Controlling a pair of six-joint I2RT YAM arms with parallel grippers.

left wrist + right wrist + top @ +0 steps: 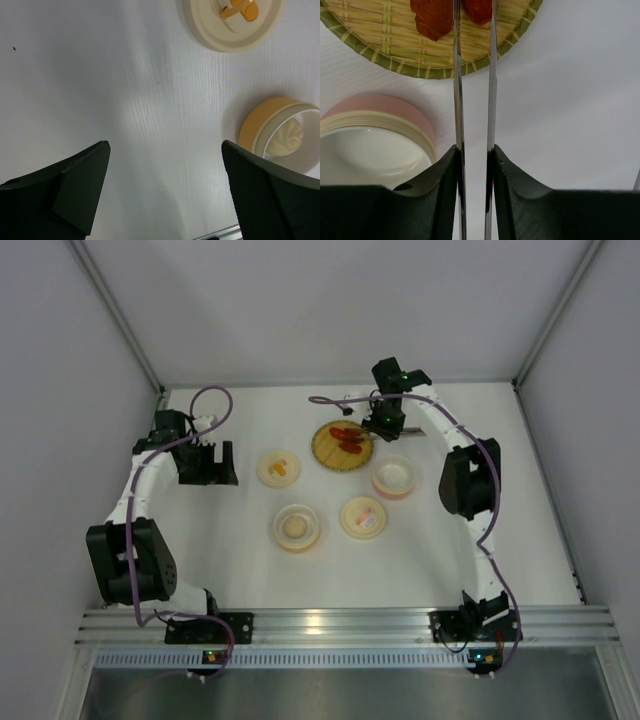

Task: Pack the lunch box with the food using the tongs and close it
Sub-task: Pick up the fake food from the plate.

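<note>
My right gripper (475, 150) (384, 426) is shut on the slim metal tongs (458, 90), one arm against each finger, with a narrow gap between the arms. The tong tips reach over the woven plate (375, 47) (326, 452), one on each side of a red sausage piece (479, 10). Another sausage piece (432, 20) lies just to its left. The pink lunch box bowl (380, 107) (393, 478) stands empty beside the plate. A cream-white ball (285, 140) (296, 528) sits in the orange bowl (255, 122). My left gripper (165, 145) (205, 462) is open above bare table.
Two round cream lids lie on the table: one with orange marks (279, 468) (232, 25) left of the plate, and one with pink marks (363, 517) between the bowls. White walls close the table on three sides. An aluminium rail (340, 622) runs along the near edge.
</note>
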